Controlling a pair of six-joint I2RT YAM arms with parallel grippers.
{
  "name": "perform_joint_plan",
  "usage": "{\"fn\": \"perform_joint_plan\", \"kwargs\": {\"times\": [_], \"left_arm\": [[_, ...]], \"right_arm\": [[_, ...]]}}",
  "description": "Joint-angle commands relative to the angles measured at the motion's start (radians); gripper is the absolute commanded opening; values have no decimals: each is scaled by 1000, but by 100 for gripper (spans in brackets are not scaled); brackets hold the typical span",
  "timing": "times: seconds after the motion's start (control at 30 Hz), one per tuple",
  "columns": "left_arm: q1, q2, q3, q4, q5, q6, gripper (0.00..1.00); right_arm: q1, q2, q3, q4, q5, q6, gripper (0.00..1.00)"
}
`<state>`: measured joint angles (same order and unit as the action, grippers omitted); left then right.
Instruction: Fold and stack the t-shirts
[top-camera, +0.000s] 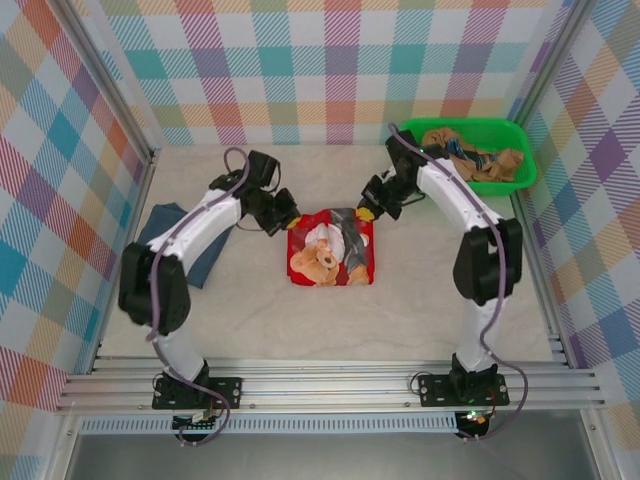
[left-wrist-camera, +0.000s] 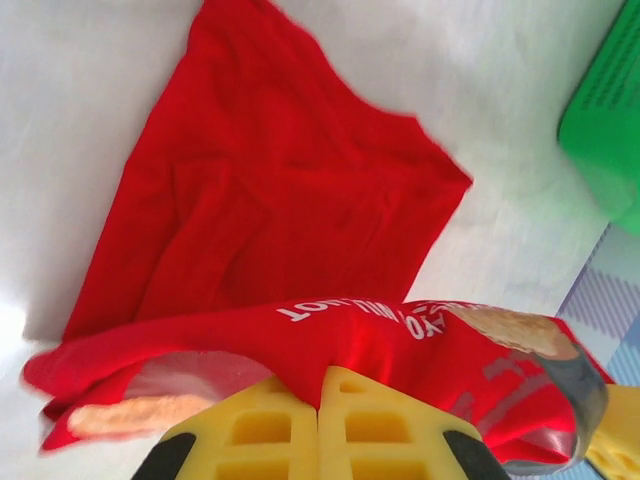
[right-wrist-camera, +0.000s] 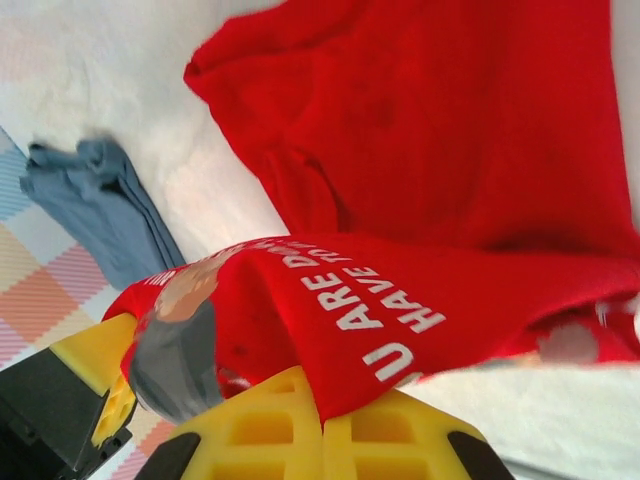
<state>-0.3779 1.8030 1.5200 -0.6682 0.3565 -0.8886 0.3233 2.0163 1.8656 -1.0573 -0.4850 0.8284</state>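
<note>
Left gripper (left-wrist-camera: 320, 400): jaws closed flat together, with the edge of the red shirt (left-wrist-camera: 280, 190) pinched in the seam between them. Right gripper (right-wrist-camera: 322, 420): same, jaws closed, with a printed fold of the red shirt clamped between the yellow fingers (right-wrist-camera: 250, 430).

In the top view both hold the shirt's far edge, left at the far-left corner and right at the far-right corner. The held edge is lifted and curls over the rest of the shirt, which lies flat on the table (top-camera: 420, 310). On the lifted fold, white lettering (right-wrist-camera: 370, 300) and part of the tan print (right-wrist-camera: 185, 290) face the right wrist camera. From above, the red shirt sits mid-table between the arms, a compact rough square, print up.

Blue shirt (top-camera: 165, 225): on the table at the left, well apart from the red one, partly under the left arm, bunched into a rough fold. Not stacked with the red shirt.

Bin (top-camera: 500, 125): green, at the far-right corner of the table, just behind the right arm's wrist. Inside is crumpled tan-brown cloth (top-camera: 490, 165) with a darker blue-grey piece mixed in; can't tell how many items. Both shirts are on the table, outside it. A corner of the bin shows at the right edge of the left wrist view.
</note>
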Motion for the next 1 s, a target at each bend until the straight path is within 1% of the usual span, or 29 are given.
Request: {"fn": "perform_joint_plan", "kwargs": {"times": [0.0, 0.03, 0.07, 0.1, 0.17, 0.2, 0.27, 0.37, 0.43, 0.47, 0.53, 0.6, 0.67, 0.73, 0.8, 0.97], "left_arm": [[17, 133, 117, 43, 42, 52, 8], [21, 170, 150, 28, 36, 64, 23], [26, 201, 180, 22, 21, 75, 35], [33, 214, 193, 31, -2, 77, 41], [52, 212, 183, 103, -4, 63, 52], [61, 205, 186, 123, -3, 60, 60], [65, 170, 199, 123, -21, 94, 69], [66, 99, 171, 55, -67, 156, 70], [72, 60, 102, 31, -66, 169, 69], [75, 38, 50, 38, -60, 175, 67], [83, 3, -47, 58, -60, 172, 64], [97, -1, -107, 57, -47, 172, 63], [100, 9, -136, 50, -51, 206, 64], [108, 36, -158, 76, -14, 226, 65], [114, 62, -178, 143, 38, 233, 66], [118, 146, -152, 154, 51, 251, 67]], "right_arm": [[-18, 119, 118, -23, 9, -36, 4], [-22, 156, 140, -18, 11, -39, 12], [-26, 189, 160, -3, 17, -49, 23], [-28, 213, 181, -2, 63, -67, 32], [-37, 211, 180, 12, 139, -85, 39], [-43, 187, 157, 30, 172, -86, 44], [-56, 116, 92, 74, 221, -81, 48], [-57, -12, -37, 137, 272, -85, 54], [-57, -64, -118, 151, 260, -80, 53], [-53, -88, -170, 162, 247, -76, 51], [-45, -136, -285, 205, 233, -63, 51], [-45, -187, -416, 272, 204, -42, 55], [-42, -201, -482, 302, 180, -46, 58], [-38, -190, -507, 334, 151, -73, 59], [-32, -160, -513, 394, 117, -108, 59], [-23, -52, -450, 405, 146, -158, 59]]}}
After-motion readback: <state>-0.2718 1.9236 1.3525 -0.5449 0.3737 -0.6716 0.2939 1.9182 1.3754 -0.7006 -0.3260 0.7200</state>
